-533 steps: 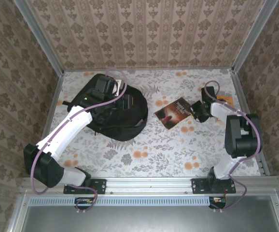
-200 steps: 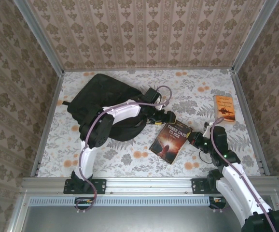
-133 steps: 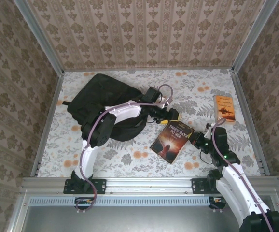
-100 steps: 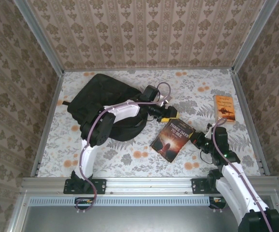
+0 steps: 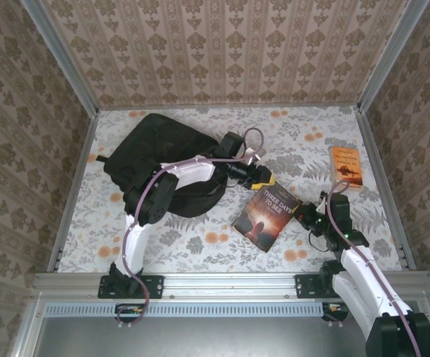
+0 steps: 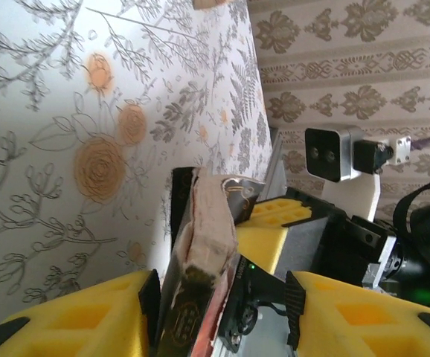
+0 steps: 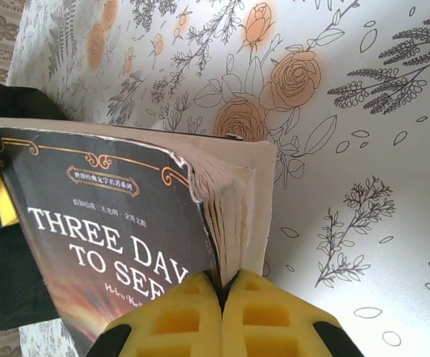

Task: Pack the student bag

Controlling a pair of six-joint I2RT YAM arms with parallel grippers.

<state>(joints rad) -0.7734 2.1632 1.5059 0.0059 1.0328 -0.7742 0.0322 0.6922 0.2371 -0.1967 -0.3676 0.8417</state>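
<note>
Bag, black and slumped, lies on the floral table in the upper left of the top view, well apart from the right wall. Left arm crosses the bag's lower right part. Left gripper sits just right of the bag, at the far end of the book. In the left wrist view the book's end stands between the yellow pads: jaws apart, a gap showing on one side, nothing clamped. The book, dark cover reading THREE DAYS TO SEE, is at the centre of the top view, slanted. Right gripper is at its right-hand edge. In the right wrist view its pads are pressed together with the book's edge pinched in the seam, and that edge is raised off the table. Orange book lies flat near the right wall, apart from everything else.
</note>
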